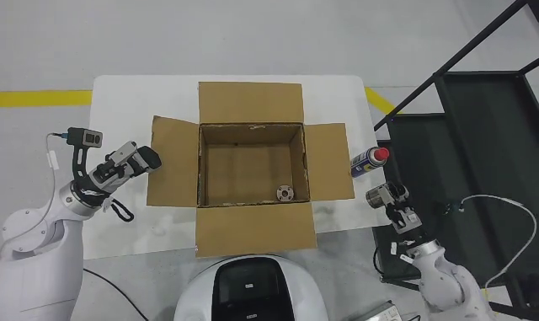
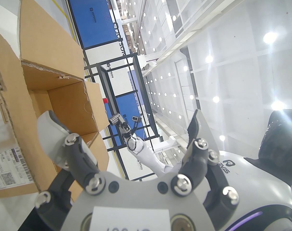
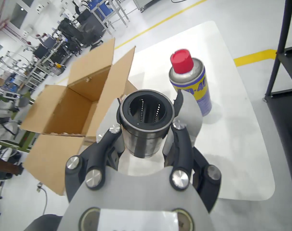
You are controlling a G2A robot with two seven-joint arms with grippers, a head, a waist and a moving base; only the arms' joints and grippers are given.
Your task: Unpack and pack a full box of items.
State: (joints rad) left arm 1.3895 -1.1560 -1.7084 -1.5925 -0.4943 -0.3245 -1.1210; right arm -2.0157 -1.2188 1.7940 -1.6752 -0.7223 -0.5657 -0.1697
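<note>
Clamping a steel linear bearing (image 3: 146,131), right tool (image 1: 383,193) near the spray can (image 3: 190,82); left tool (image 2: 121,118) spread apart.

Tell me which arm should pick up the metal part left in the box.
Probably left: the left gripper is open and empty beside the box, while the right gripper is shut on a metal cylinder.

a metal part (image 1: 285,191) is sitting in the box's (image 1: 253,134) five o'clock corner, too small to identify; the right gripper's (image 3: 149,111) fingers (image 3: 189,114) are hiding the cylinder's (image 3: 146,131) base.
</note>
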